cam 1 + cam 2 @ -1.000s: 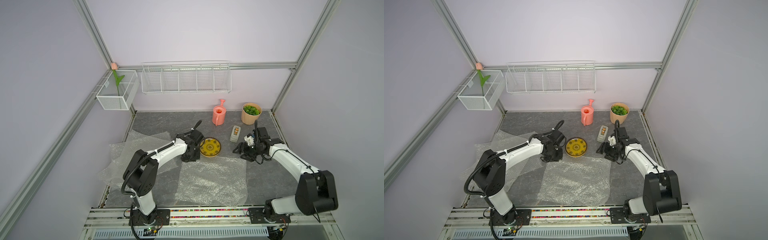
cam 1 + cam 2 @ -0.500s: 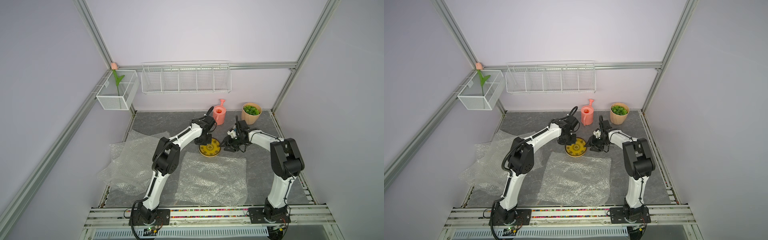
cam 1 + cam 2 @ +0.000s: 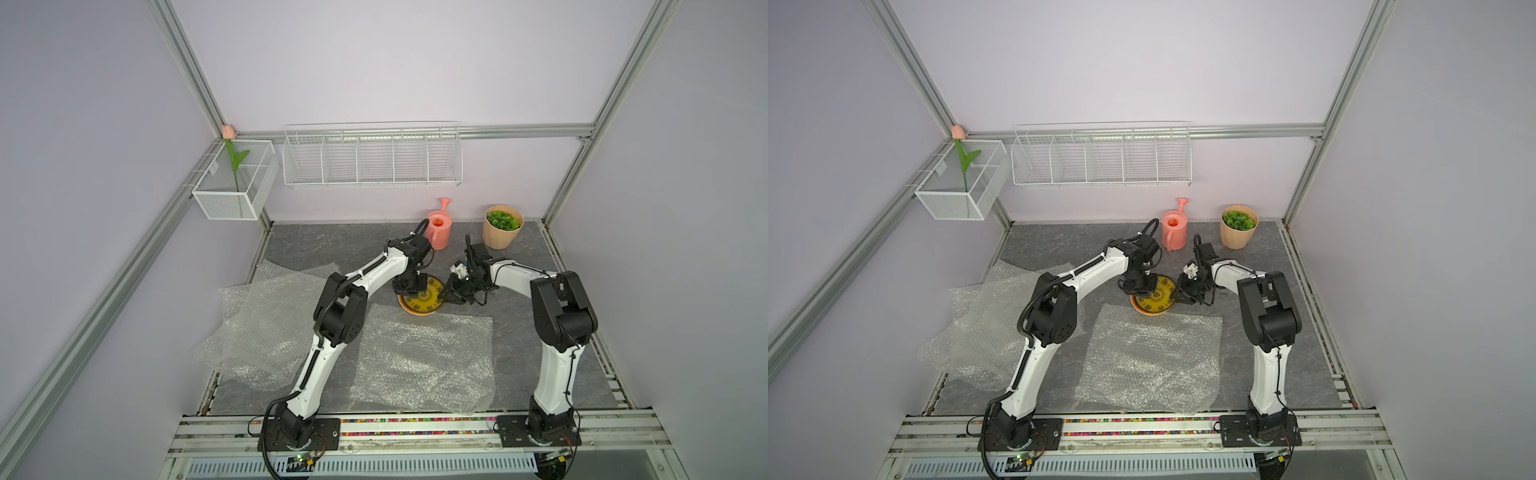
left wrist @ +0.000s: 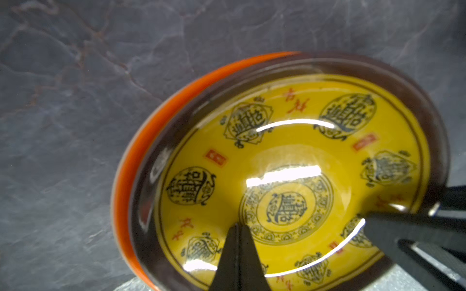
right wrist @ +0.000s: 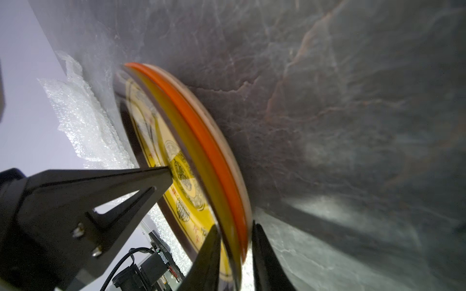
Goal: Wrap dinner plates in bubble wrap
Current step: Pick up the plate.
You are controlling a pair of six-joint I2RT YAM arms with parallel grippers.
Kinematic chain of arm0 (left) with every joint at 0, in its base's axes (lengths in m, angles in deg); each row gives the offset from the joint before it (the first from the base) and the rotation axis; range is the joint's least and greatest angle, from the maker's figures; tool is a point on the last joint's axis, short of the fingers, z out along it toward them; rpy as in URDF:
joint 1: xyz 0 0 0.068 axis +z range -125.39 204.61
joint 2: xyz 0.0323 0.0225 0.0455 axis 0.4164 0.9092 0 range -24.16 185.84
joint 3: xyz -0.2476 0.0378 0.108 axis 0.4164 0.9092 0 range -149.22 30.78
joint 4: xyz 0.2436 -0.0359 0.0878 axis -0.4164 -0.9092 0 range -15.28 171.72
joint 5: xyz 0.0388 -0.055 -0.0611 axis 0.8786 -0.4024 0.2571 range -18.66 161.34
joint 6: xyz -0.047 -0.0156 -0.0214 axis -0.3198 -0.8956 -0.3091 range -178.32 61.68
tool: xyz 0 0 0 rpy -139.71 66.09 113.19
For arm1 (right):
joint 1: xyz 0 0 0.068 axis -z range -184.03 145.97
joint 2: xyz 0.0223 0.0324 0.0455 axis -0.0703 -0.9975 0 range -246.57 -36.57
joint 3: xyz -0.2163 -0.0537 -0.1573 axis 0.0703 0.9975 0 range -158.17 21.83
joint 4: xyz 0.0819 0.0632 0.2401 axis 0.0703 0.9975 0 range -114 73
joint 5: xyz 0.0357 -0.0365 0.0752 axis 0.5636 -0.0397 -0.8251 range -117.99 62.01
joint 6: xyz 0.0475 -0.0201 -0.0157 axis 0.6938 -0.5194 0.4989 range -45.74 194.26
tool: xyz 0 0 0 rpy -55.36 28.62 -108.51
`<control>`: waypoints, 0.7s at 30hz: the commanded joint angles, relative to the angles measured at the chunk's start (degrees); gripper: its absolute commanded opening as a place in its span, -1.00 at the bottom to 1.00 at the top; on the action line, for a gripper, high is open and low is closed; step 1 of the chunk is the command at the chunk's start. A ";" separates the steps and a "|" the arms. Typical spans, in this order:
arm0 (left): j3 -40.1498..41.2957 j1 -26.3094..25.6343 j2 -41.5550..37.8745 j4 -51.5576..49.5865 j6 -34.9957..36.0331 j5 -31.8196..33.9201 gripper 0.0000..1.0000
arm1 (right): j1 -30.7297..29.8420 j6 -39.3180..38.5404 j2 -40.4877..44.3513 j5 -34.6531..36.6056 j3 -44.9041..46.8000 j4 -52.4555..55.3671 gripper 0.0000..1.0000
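**Three plates stacked, two grippers at the rim**

Three small round plates sit nested in the middle of both top views, at the upper edge of a flat, clear bubble-wrap sheet (image 3: 424, 357). The yellow plate (image 4: 297, 141) with dark motifs is on top and the plain orange plate (image 4: 131, 156) lies under it. A cream plate (image 5: 239, 176) shows only as a pale rim at the bottom. None is wrapped yet.

The left gripper (image 4: 237, 231) is fully closed, its joined tip on or just above the yellow plate's inner face. Judged from the pose, it acts as a hold-down, steadying the stack while the other arm works the edge. The right gripper (image 5: 234, 225) reaches in low from the right of the top views. Its jaws stand narrowly apart either side of the stack's rim, one over the yellow face and one outside the cream underside. Blur hides whether they pinch, so a grip cannot be told. The likely aim is to free a plate for the sheet.

The table (image 3: 332, 249) is dark grey and marbled. More crumpled bubble wrap (image 3: 266, 324) overlaps at centre left. Against the back wall stand a pink watering can (image 3: 440, 228) and a tan pot of greenery (image 3: 502, 226). Above them hangs a white wire rack (image 3: 372, 158), and a mesh basket (image 3: 235, 187) holding a tulip sits at upper left. Lilac walls and aluminium struts enclose everything.
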 commanded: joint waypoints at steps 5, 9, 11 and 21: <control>-0.02 -0.67 0.75 -2.92 1.66 -0.96 -1.00 | -0.36 -3.23 1.24 3.92 -3.55 5.79 -0.61; -0.36 -0.67 1.02 -3.06 1.66 -1.06 -1.00 | -0.36 -4.30 1.63 5.65 -4.60 7.93 -0.51; -0.42 -0.67 1.19 -3.23 1.70 -1.01 -1.00 | -0.35 -4.33 1.90 5.77 -4.72 8.07 -0.52; -1.84 -0.67 0.05 -4.47 1.54 0.46 -0.96 | -0.31 -4.58 1.88 5.75 -5.70 8.44 -0.87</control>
